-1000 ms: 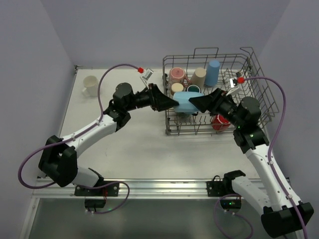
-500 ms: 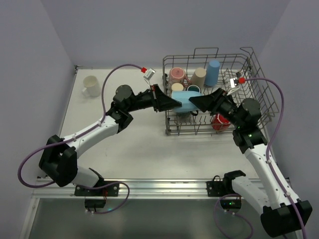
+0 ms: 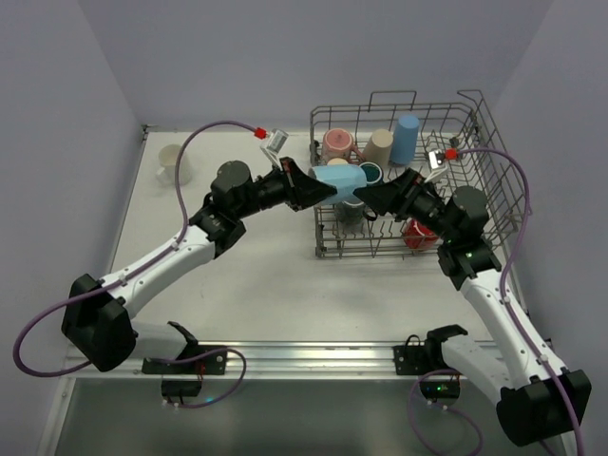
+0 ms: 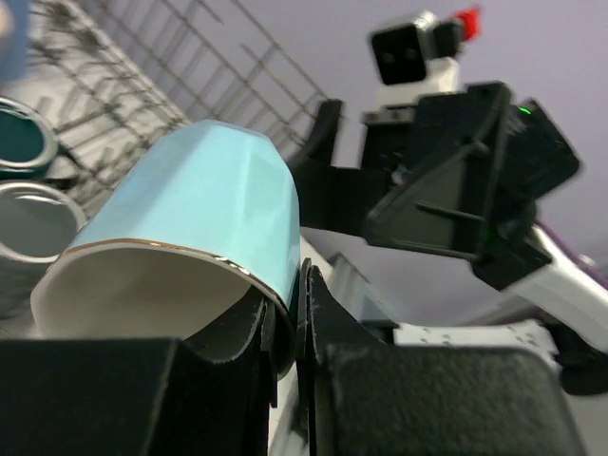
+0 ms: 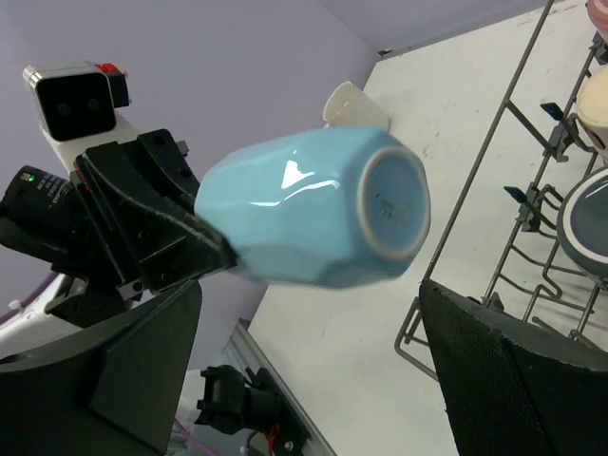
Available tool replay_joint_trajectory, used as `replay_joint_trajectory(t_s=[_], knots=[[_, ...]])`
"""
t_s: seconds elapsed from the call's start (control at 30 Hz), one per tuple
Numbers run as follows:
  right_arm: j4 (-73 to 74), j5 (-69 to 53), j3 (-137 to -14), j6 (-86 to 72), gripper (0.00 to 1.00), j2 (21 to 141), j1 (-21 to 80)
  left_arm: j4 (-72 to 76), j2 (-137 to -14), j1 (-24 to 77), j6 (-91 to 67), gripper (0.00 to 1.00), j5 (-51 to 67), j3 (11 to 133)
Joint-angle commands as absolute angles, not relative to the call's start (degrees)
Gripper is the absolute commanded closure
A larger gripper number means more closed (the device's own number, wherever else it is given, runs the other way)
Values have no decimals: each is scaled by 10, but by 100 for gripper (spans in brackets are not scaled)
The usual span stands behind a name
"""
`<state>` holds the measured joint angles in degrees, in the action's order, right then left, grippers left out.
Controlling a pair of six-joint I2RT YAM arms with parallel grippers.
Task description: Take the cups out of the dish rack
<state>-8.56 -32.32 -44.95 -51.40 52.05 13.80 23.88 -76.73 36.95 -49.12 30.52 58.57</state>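
Change: handover done, light blue cup (image 3: 339, 178) passed from right gripper (image 3: 370, 197) to left gripper (image 3: 326, 190)
Left gripper: clamped on the cup's rim, one finger inside and one outside
Right gripper: spread wide, holding nothing, just beside the cup's base, not touching
Cup: lying sideways in the air above the rack's left wall, clear of the tines
Meaning: one more cup nearly out, likely bound for the table (image 3: 266, 275) left of the rack, where a white mug (image 3: 172, 161) stands
Left in rack: pink mug (image 3: 336, 144), beige cup (image 3: 380, 145), tall blue tumbler (image 3: 408, 136), red cup (image 3: 418, 233)
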Motion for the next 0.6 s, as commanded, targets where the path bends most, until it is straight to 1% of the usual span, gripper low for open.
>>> replay_joint_trajectory(t_s=[0.0,0.03,0.07,0.13,0.17,0.2,0.27,0.3,0.37,0.4,0.57], knots=[[-86,-316,-450,-497,1,502,140,155,-719,370,-365,100,159,668],[-80,-314,-451,-494,1,499,140,120,-719,367,-345,100,132,686],[-77,-309,-450,-488,1,496,140,50,-724,360,-310,100,83,723],[-58,-302,-450,-478,1,491,140,-32,-735,347,-275,100,35,768],[-52,-299,-450,-473,1,490,140,-105,-752,339,-259,100,14,791],[-47,-288,-450,-452,1,484,140,-139,-764,320,-227,100,-23,837],[-26,-289,-452,-424,1,482,140,-235,-812,295,-201,100,-42,907],[-18,-287,-453,-414,1,483,141,-265,-830,267,-185,100,-44,928],[24,-279,-461,-386,1,483,141,-327,-881,245,-171,100,-48,975],[34,-266,-461,-381,1,482,141,-339,-895,233,-156,100,-70,986],[55,-258,-437,-366,1,471,146,-418,-1016,206,-128,100,-135,1093]])
